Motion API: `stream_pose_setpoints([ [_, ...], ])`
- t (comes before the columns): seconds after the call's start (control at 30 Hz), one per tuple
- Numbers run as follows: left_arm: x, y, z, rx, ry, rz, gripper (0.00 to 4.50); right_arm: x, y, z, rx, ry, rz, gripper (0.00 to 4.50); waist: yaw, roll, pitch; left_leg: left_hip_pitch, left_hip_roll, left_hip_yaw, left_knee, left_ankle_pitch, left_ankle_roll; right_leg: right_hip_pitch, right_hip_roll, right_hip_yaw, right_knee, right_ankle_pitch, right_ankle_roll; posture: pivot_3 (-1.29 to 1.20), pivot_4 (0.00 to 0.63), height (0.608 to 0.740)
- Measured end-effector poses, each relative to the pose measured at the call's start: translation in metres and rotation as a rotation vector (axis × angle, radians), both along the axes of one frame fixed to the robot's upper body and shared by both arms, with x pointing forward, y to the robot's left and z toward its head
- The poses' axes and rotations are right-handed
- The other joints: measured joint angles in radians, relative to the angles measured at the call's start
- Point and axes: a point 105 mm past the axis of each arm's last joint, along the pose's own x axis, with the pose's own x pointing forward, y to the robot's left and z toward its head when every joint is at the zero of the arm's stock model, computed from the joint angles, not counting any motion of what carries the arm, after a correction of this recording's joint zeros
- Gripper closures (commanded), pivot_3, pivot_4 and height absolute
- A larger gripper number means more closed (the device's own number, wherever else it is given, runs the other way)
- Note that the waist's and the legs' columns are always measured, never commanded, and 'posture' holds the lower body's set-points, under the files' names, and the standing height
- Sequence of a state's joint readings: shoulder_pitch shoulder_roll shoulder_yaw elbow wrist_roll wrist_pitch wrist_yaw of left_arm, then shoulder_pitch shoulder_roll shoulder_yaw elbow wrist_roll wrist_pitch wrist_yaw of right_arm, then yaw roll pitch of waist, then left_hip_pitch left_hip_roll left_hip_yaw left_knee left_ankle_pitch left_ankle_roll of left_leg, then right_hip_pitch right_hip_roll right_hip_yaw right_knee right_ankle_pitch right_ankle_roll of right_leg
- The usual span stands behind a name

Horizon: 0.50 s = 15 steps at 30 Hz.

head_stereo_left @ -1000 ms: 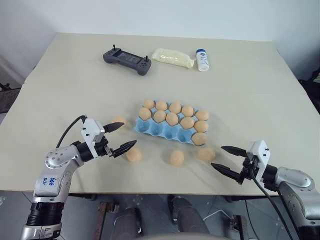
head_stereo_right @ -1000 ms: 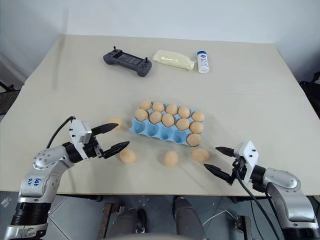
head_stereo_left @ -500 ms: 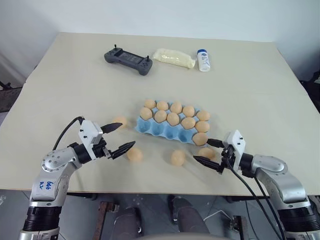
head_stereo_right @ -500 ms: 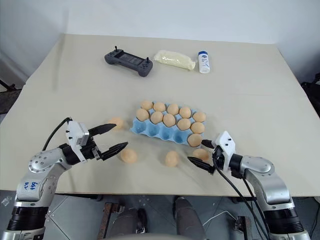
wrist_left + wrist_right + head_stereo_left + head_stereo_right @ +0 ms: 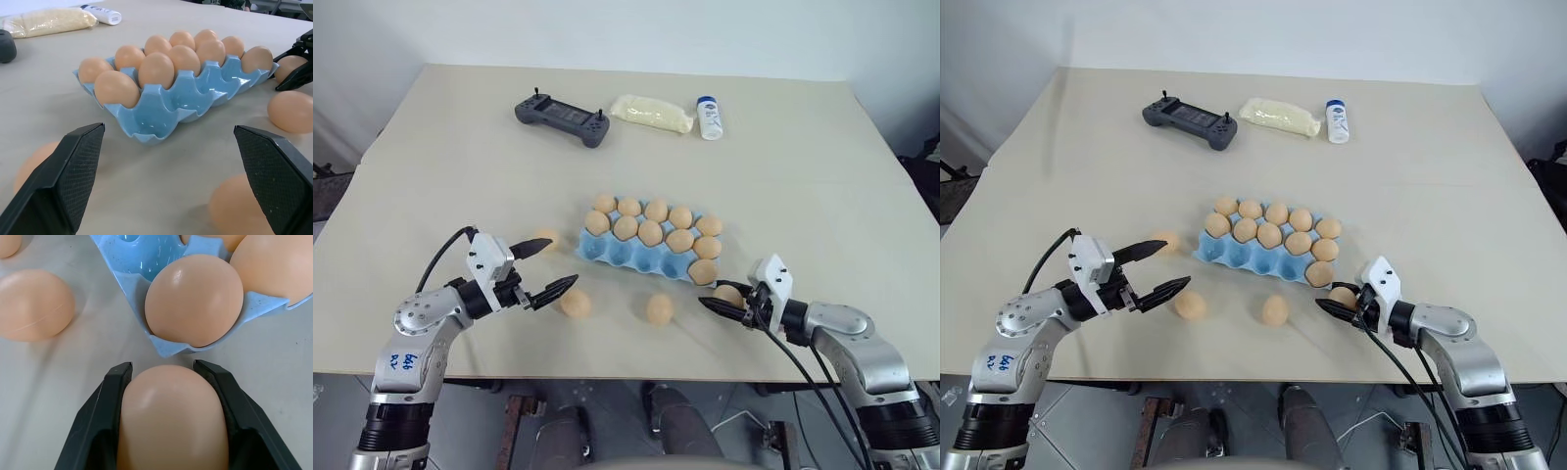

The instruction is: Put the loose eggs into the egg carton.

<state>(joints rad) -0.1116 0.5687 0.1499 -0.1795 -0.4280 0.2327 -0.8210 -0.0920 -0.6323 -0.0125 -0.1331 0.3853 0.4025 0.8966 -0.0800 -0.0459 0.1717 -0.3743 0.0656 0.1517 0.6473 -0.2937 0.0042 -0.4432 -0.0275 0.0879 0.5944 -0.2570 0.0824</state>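
On the tabletop (image 5: 803, 176) our egg carton (image 5: 651, 257) sits mid-scene with eleven cups filled and four near cups empty. Four loose eggs (image 5: 658, 308) lie just near of it; our right gripper (image 5: 1344, 309) has clamped one, our left gripper (image 5: 548, 266) gapes empty.

A test room or lab bench is suggested rather than a home kitchen. A plain beige table (image 5: 783, 186) is set against a bare white wall (image 5: 607, 29), with no cooking fittings around it. Far beyond the open jaws of the left gripper (image 5: 546, 266), a dark grey game controller (image 5: 562, 118), a pale yellow bag (image 5: 651, 114) and a small white bottle (image 5: 709, 117) are laid out along the table's far side, as staged props.
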Motion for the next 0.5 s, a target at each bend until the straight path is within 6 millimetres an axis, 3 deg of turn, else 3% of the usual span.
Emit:
stream_pose_setpoints([
  [0.2,0.001,0.001,-0.001,-0.001,0.003,0.001,0.0,-0.005,-0.017,0.011,-0.059,0.0,-0.035,2.85,0.001,0.0,0.0,0.0,0.0,0.0,0.0,0.0,0.0,0.0,0.0,0.0,0.0,0.0,0.0,0.0,0.15,0.74],
  [0.33,0.002,0.003,-0.004,-0.004,0.016,0.008,0.0,-0.009,-0.03,0.03,-0.106,-0.017,-0.052,2.85,0.0,0.0,0.0,0.0,0.0,0.0,0.0,0.0,0.0,0.0,0.0,0.0,0.0,0.0,0.0,0.0,0.15,0.74],
  [0.5,0.002,0.003,-0.004,-0.004,0.019,0.001,0.0,-0.007,-0.02,0.06,-0.079,-0.058,-0.026,2.85,-0.005,0.0,0.0,0.0,0.0,0.0,0.0,0.0,0.0,0.0,0.0,0.001,0.0,0.0,0.0,0.0,0.15,0.74],
])
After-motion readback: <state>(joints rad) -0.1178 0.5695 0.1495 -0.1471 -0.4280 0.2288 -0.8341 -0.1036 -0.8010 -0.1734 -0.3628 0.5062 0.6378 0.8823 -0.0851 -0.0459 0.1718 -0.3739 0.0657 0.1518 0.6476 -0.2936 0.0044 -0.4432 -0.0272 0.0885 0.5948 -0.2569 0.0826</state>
